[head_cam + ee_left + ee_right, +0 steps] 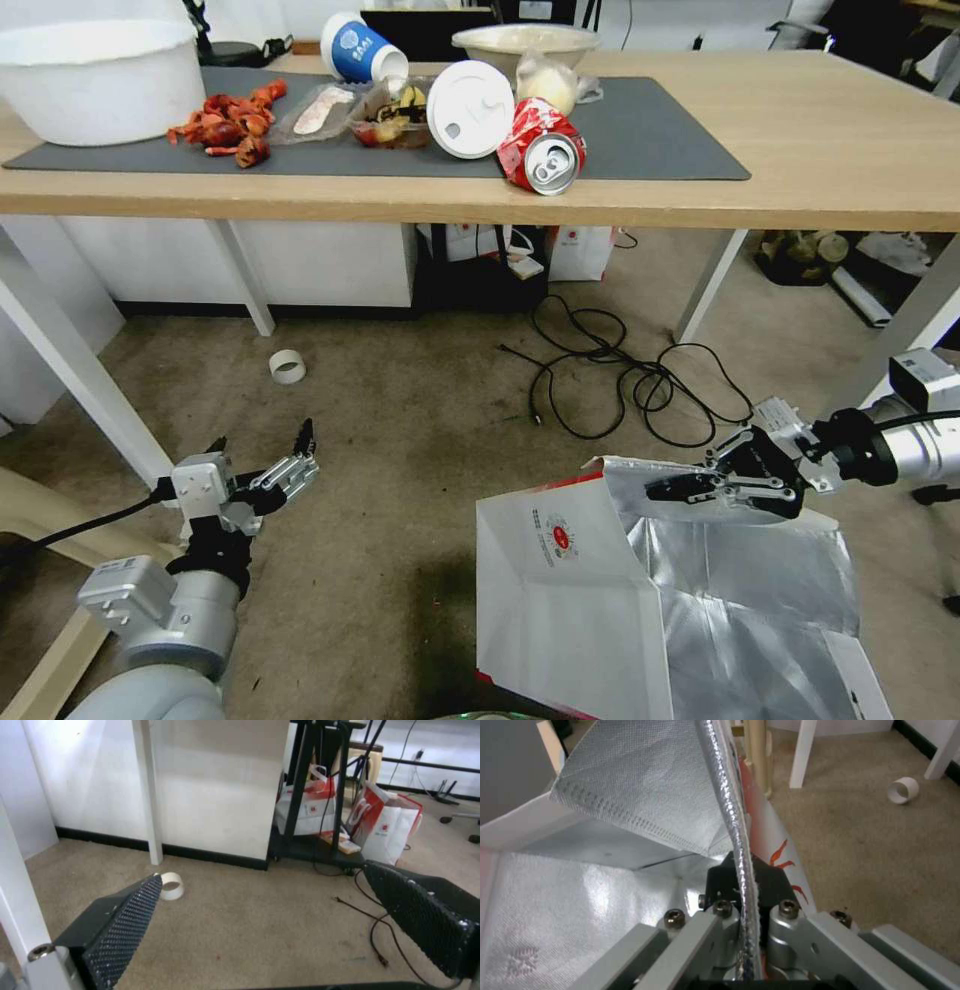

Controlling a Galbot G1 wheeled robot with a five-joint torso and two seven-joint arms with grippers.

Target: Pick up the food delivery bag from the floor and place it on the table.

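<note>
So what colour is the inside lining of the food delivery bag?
Silver foil, a fine quilted texture, clearest in the right wrist view of the food delivery bag.

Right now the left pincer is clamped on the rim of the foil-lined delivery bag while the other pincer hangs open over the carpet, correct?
Wrong arm. The right pincer grips the food delivery bag rim, as the right wrist view shows; the left pincer hangs open over the floor.
</note>
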